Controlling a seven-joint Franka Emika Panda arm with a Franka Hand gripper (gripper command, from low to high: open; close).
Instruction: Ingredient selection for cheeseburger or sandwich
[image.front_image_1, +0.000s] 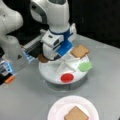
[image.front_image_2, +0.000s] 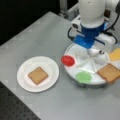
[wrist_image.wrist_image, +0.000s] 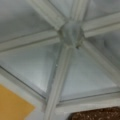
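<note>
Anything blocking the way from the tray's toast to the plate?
Nothing visible. The toast lies on the tray rim; bare table separates tray and plate, which already holds one toast square. The gripper hangs over the tray hub.

White rounded arm (image.front_image_1: 58, 12), blue wrist bracket (image.front_image_2: 86, 40), black cable (image.front_image_2: 70, 35)

The white arm (image.front_image_1: 56, 15) reaches straight down in both front views, its wrist upright, with a blue block fixed to its side. The hand (image.front_image_2: 94, 52) hangs at its lower end, pointing down. No fingers show in the wrist view.
</note>
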